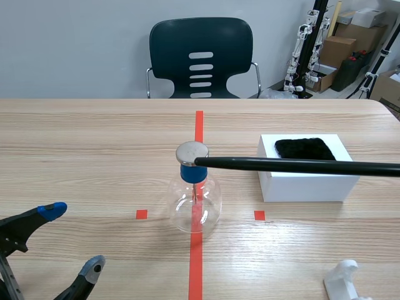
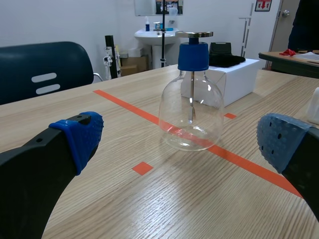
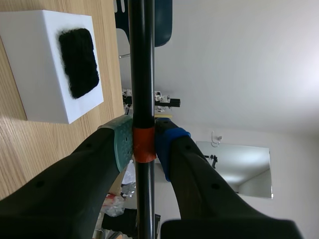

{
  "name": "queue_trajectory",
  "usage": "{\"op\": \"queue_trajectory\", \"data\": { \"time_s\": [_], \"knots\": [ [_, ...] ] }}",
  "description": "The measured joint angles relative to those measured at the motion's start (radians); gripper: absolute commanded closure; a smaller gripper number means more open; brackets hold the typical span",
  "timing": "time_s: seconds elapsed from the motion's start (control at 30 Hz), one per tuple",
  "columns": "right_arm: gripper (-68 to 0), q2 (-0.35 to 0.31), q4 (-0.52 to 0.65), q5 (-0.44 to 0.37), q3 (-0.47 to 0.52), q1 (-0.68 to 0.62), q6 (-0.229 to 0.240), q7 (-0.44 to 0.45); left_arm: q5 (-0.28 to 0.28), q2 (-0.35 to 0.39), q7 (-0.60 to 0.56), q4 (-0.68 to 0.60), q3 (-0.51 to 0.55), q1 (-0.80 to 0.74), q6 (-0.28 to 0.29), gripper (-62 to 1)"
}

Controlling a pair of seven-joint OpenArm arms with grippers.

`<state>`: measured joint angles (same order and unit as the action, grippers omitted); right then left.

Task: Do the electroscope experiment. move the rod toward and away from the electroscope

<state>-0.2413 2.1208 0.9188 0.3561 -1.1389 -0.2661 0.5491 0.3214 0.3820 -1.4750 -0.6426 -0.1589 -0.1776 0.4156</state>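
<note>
The electroscope (image 1: 194,194) is a clear glass flask with a blue stopper and a metal disc on top, standing on the red tape line at mid-table; it also shows ahead of my left gripper (image 2: 174,144). A long black rod (image 1: 294,165) comes in from the right, level above the table, its tip at the disc's edge. My right gripper (image 3: 144,144) is shut on the rod (image 3: 141,74) at its orange band. My left gripper (image 1: 74,240) rests open at the near left, apart from the flask (image 2: 191,104).
A white box (image 1: 309,175) with a black fur cloth (image 1: 305,149) on top sits right of the flask, under the rod. A white holder (image 1: 345,281) lies at the near right. A dark chair (image 1: 201,57) stands behind the table.
</note>
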Motion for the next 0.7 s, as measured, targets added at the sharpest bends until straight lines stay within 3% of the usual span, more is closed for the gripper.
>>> {"op": "queue_trajectory", "data": {
  "time_s": [0.53, 0.7],
  "knots": [
    [-1.1, 0.0, 0.0, 0.0, 0.0, 0.0, 0.0, 0.0, 0.0, 0.0, 0.0, 0.0, 0.0, 0.0, 0.0, -62.3],
    [-1.1, 0.0, 0.0, -0.001, 0.0, 0.0, -0.036, -0.017, 0.0, 0.0, 0.0, 0.0, 0.0, 0.0, 0.0, -62.3]
  ]
}}
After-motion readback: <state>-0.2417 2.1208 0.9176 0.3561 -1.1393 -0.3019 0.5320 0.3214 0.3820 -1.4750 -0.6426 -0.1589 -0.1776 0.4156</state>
